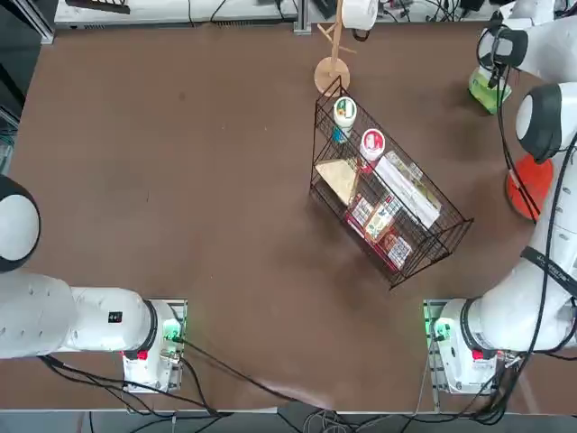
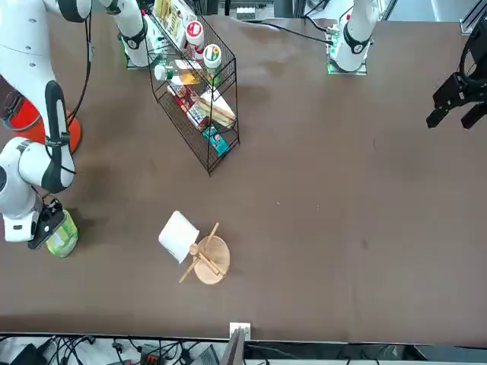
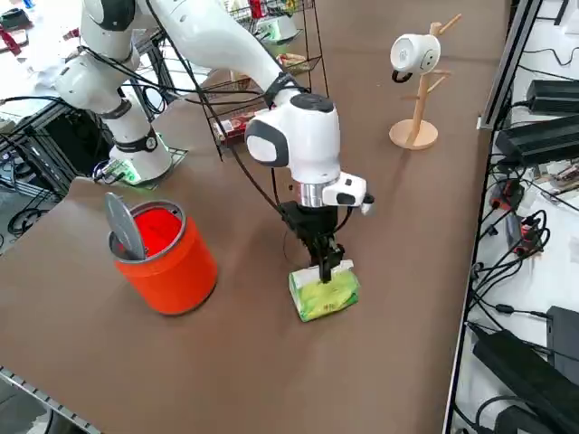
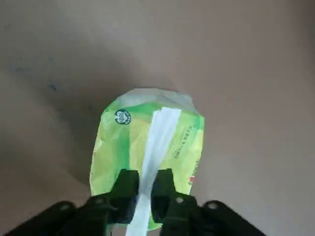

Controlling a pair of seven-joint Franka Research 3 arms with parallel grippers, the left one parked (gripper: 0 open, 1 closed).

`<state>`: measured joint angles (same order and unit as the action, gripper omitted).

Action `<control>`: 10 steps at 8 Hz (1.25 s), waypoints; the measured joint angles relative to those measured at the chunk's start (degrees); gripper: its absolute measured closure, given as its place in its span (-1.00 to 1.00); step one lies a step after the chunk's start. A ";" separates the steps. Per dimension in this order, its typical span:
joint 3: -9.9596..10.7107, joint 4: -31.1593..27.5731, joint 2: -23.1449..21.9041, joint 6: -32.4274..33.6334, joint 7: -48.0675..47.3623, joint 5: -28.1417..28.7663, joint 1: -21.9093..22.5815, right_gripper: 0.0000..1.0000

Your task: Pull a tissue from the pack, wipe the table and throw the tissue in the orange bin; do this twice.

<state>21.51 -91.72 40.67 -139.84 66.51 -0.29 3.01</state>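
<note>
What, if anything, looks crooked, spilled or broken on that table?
Nothing looks spilled or broken. The oddest thing is the wire basket, which sits askew to the table's edges. The orange bin stands upright with its lid raised.

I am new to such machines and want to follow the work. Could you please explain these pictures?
Two white robot arms share a brown table; the right one works. One picture looks down from overhead, one faces the robot, one looks down from its right side, and one comes from the working wrist.

The right claw is over the green tissue pack, its fingers on either side of the white tissue. Whether they grip it yet, I cannot tell. Also there: an orange bin, a wire basket with groceries, and a wooden stand with a white mug.
</note>
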 joint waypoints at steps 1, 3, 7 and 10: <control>0.00 0.47 -0.32 0.56 0.29 0.01 -0.04 0.74; 0.00 1.09 -2.26 3.11 0.50 0.08 -0.04 0.97; -0.23 1.90 -11.31 14.78 -2.91 5.19 0.61 0.97; -0.82 1.84 -18.14 26.18 -19.39 5.60 4.63 0.97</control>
<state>20.69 -89.88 22.53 -113.66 47.12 5.31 7.65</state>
